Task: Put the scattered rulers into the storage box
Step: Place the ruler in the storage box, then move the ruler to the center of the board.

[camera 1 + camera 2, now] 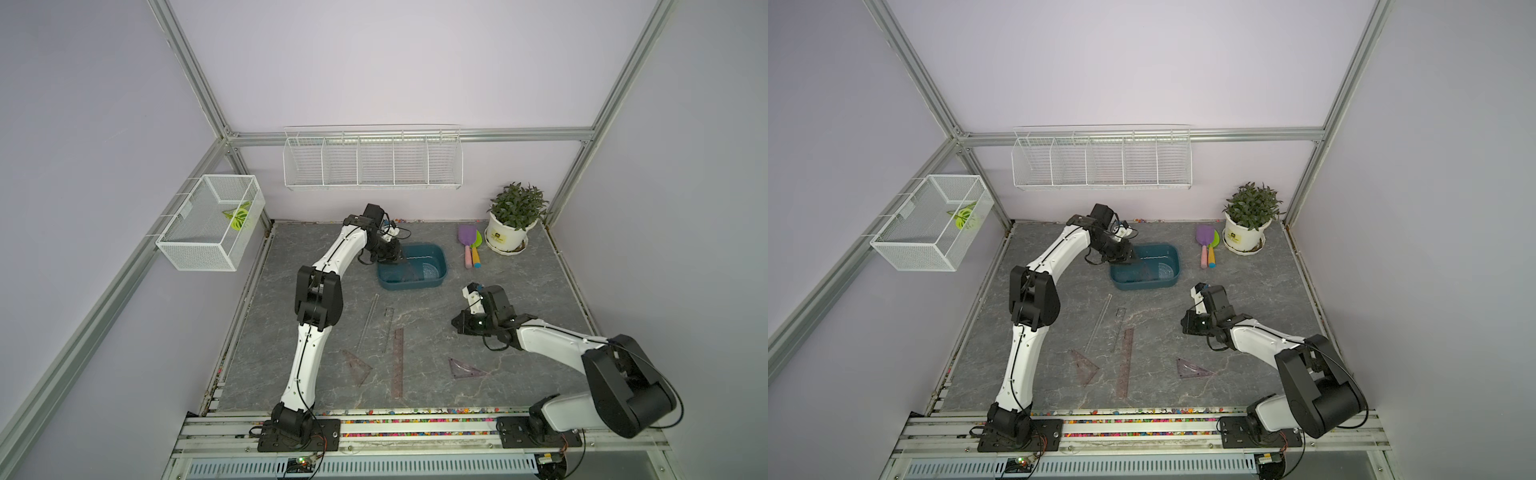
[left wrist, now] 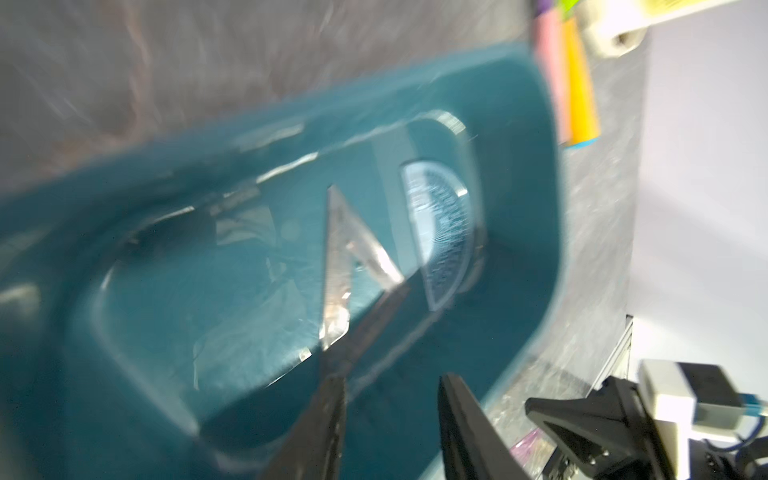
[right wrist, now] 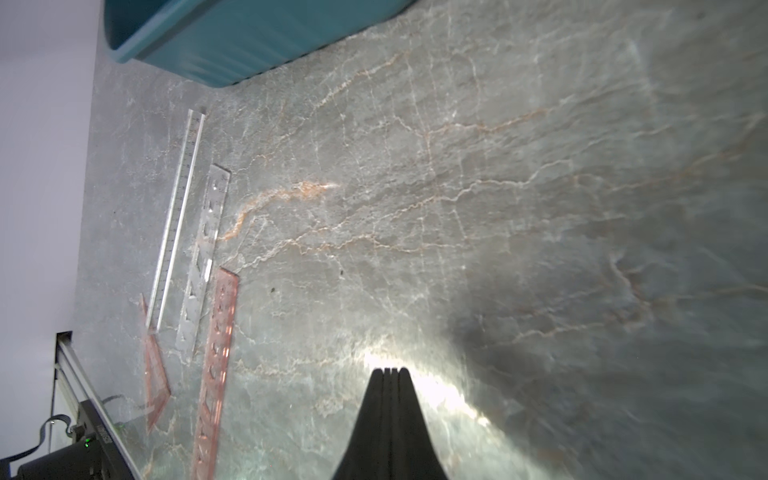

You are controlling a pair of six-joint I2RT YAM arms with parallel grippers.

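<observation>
Closest to the camera, the metal rail point(image 1: 415, 428) carries both arm bases. Behind it five thin, see-through tools lie flat on the table point(image 1: 519, 291), outside the storage box point(image 1: 411, 284): a long clear ruler point(image 1: 368, 322), a short clear ruler point(image 1: 388, 328) just beside it, a brown ruler point(image 1: 399, 361), a brown triangle point(image 1: 357, 365) and a purple triangle point(image 1: 463, 369). The box is dark teal with rounded corners and stands near the back wall. Inside it are a bluish protractor point(image 2: 444, 232) and a third triangle point(image 2: 334, 270). The left gripper point(image 2: 390, 399) hangs over the box with jaws apart and nothing clamped between them. The right gripper point(image 3: 390, 372) is pressed together and empty, over bare table. The table is grey stone with pale veins, and the walls are pale lilac. A wire rack point(image 1: 374, 162), a mesh basket point(image 1: 208, 224), a potted plant point(image 1: 507, 237) and toy shovels point(image 1: 469, 245) are at the back. The left wrist view is blurred, so I cannot tell if the third triangle touches a finger. The right wrist view cuts the box off.
</observation>
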